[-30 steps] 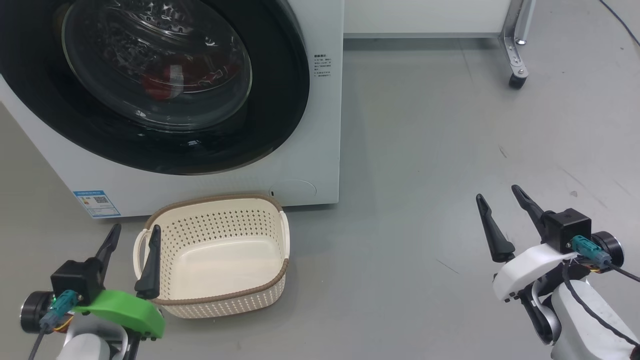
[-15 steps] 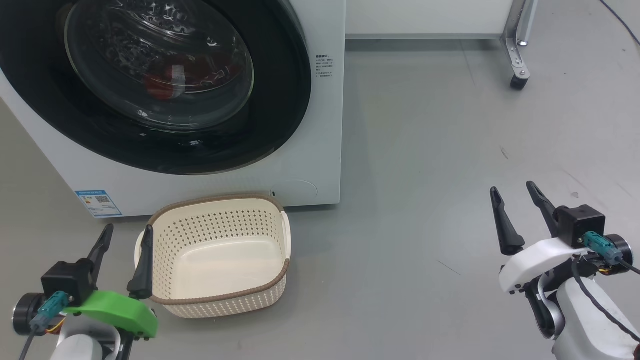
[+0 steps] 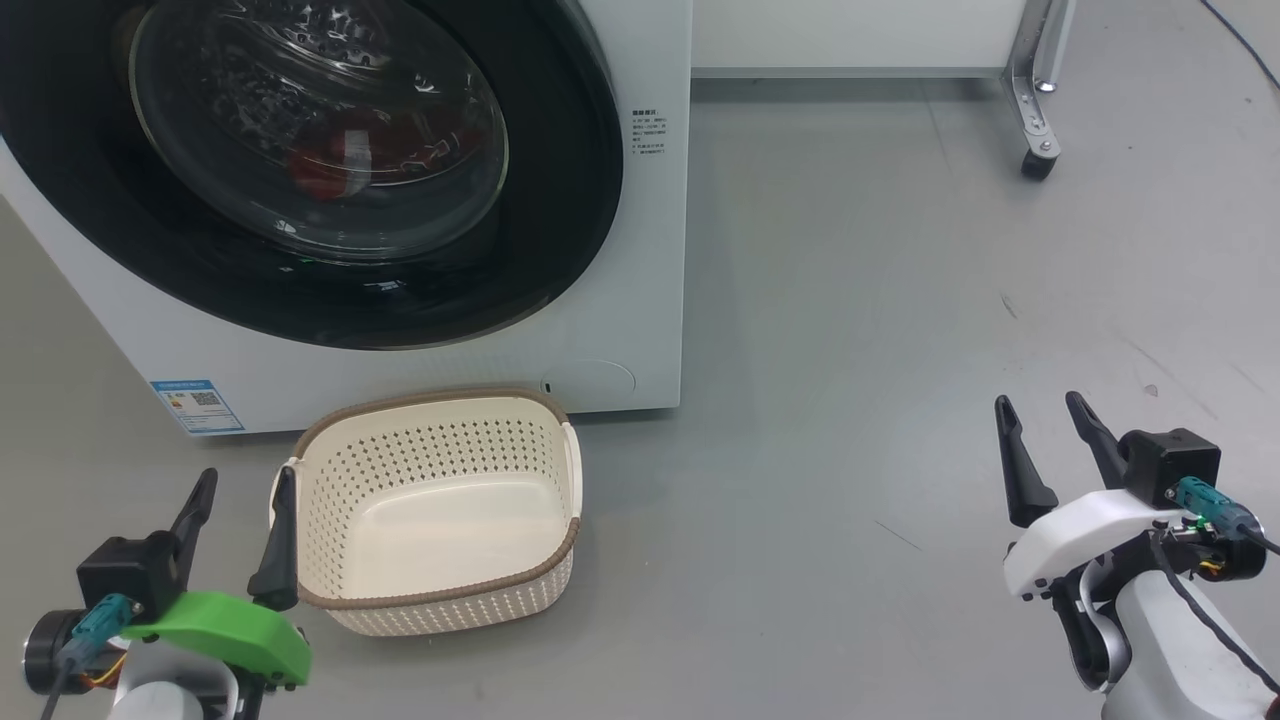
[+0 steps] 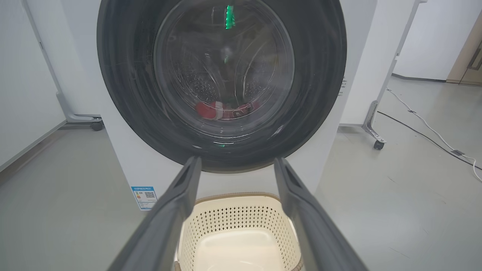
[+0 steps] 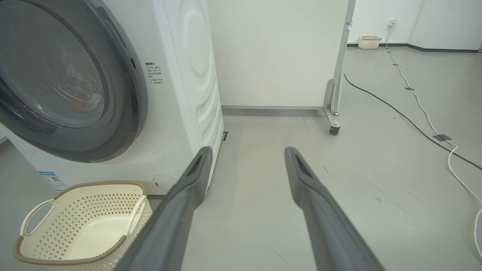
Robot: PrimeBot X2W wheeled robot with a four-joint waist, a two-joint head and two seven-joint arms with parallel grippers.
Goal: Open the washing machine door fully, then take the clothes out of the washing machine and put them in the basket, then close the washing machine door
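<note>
The washing machine door, a glossy black rim around a bulging glass bowl, sits shut against the white washing machine. Through the glass, the clothes, a crumpled red bundle with white patches, lie at the bottom of the drum. The basket, cream, perforated and brown-rimmed, stands upright on the floor just before the machine's lower front.

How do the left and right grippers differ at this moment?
The left gripper sits on a green mount beside the basket; the right gripper sits on a white mount over bare floor, away from it. Both are open and empty.
</note>
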